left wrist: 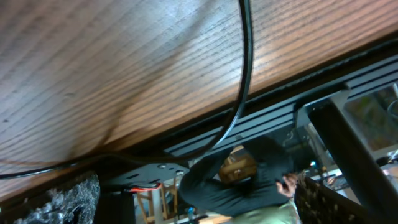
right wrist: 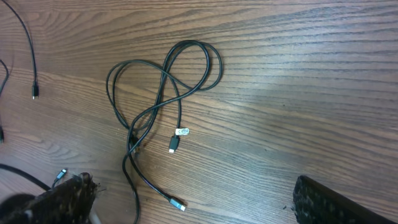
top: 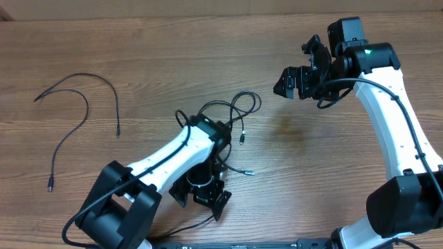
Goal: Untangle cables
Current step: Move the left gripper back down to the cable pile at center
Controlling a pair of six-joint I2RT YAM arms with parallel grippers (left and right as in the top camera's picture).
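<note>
I'm looking down on a brown wood-grain counter. At the left of the overhead frame one loose cable lies flat on it, bent back on itself, one end trailing toward the lower left. Near the middle lies a looped bundle, with a silver-tipped plug at its lower right.

Wood-grain table, dark-clad person beyond edge

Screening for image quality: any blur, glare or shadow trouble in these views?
Overhead: even light, sharp, faint shadow on the table. Left wrist: table sheen, near finger blurred. Right wrist: cables crisp, fingers soft at the bottom corners.
</note>
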